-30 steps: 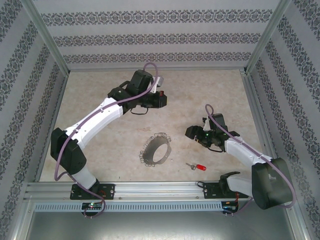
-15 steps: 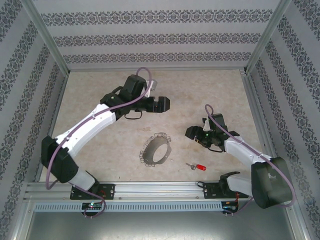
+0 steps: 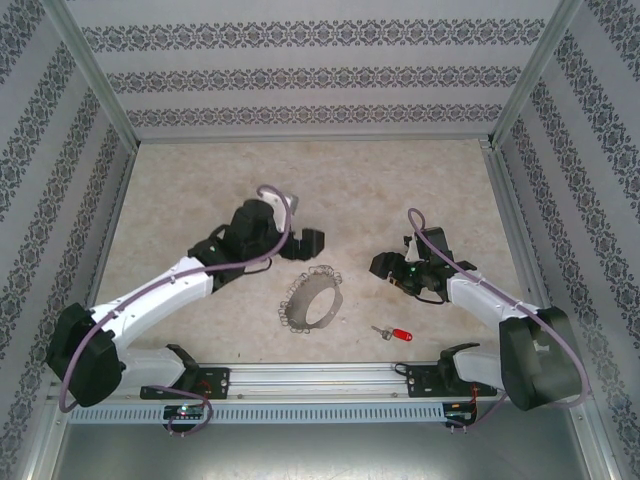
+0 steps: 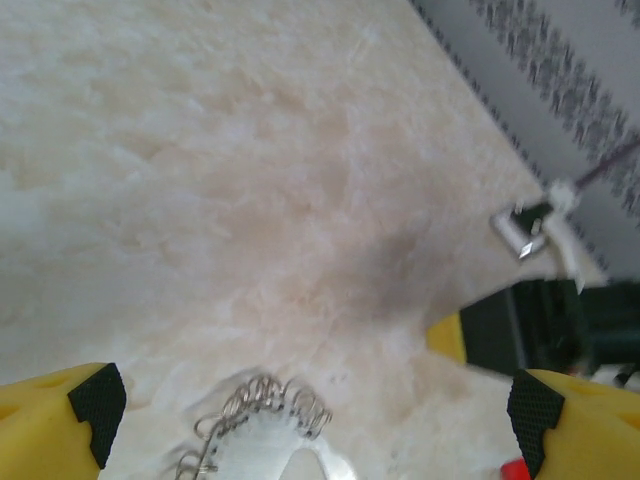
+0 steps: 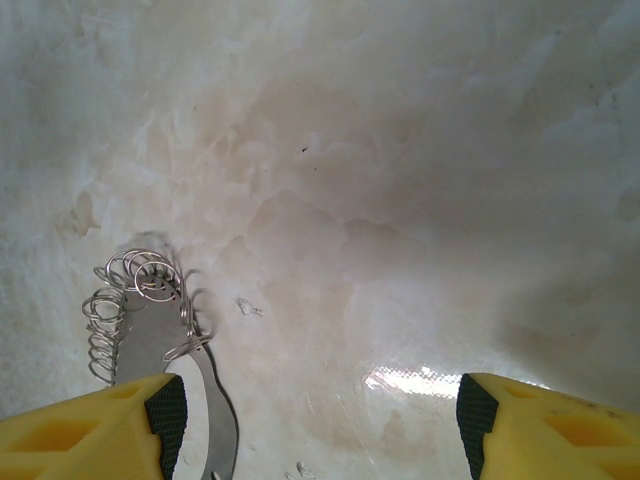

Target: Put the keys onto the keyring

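Lying flat mid-worktop (image 3: 200, 180): keyring (image 3: 310, 298), w/ red key (image 3: 397, 333) apart on its right, nearer front edge. L fingers (image 3: 312, 240) & R fingers (image 3: 383, 265) both spread wide, holding nothing.

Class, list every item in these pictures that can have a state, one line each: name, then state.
keyring: lying flat on the table, no key on it, not gripped.
red-headed key: lying on the table, apart from the keyring, not gripped.
left claw: open, empty, over the keyring's looped edge.
right claw: open, empty, beside the keyring.
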Robot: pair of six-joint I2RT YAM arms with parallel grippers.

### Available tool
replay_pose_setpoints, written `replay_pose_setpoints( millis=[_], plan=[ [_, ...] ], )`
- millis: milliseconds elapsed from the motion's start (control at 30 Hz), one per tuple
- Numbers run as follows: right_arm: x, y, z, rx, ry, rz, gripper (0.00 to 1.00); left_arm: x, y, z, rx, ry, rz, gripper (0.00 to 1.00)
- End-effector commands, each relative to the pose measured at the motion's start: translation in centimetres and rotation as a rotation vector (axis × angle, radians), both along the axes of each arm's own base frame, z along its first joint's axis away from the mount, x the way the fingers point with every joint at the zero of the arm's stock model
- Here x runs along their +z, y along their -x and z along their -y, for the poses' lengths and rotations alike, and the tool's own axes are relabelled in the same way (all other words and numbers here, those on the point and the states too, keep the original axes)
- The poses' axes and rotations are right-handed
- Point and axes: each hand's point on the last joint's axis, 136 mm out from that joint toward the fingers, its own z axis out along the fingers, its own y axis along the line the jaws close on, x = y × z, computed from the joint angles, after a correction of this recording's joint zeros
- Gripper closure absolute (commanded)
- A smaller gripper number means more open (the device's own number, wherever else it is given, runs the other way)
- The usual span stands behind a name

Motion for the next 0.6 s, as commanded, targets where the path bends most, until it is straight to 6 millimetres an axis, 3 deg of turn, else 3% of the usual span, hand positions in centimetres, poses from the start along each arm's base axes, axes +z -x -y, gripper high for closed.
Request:
replay_pose_setpoints(
  millis=[0, 100, 233, 467, 567],
  plan=[
    [0.6, -1.2, 0.2, -0.006, 0.008, 0.043, 0.26, -2.6, 0.9, 1.2, -0.092, -0.126, 0.201, 0.00],
    [0.4, -1.1, 0.3, -0.007, 0.014, 0.043, 0.26, -6.1, 2.1, 2.3, -0.152, -0.212, 0.256, 0.00],
    [0.3, -1.1, 0.4, -0.010, 0.016, 0.043, 0.26, -9.0, 2.9, 3.3, -0.204, -0.246, 0.319, 0.00],
    [0.4, -1.4, 0.5, -0.014, 0.017, 0.048, 0.26, -11.9, 3.0, 5.0, -0.249, -0.233, 0.260, 0.20],
    [0.2, -1.5, 0.6, -0.014, 0.019, 0.045, 0.26, -12.6, 3.1, 5.5, -0.257, -0.204, 0.279, 0.23]
  ],
)
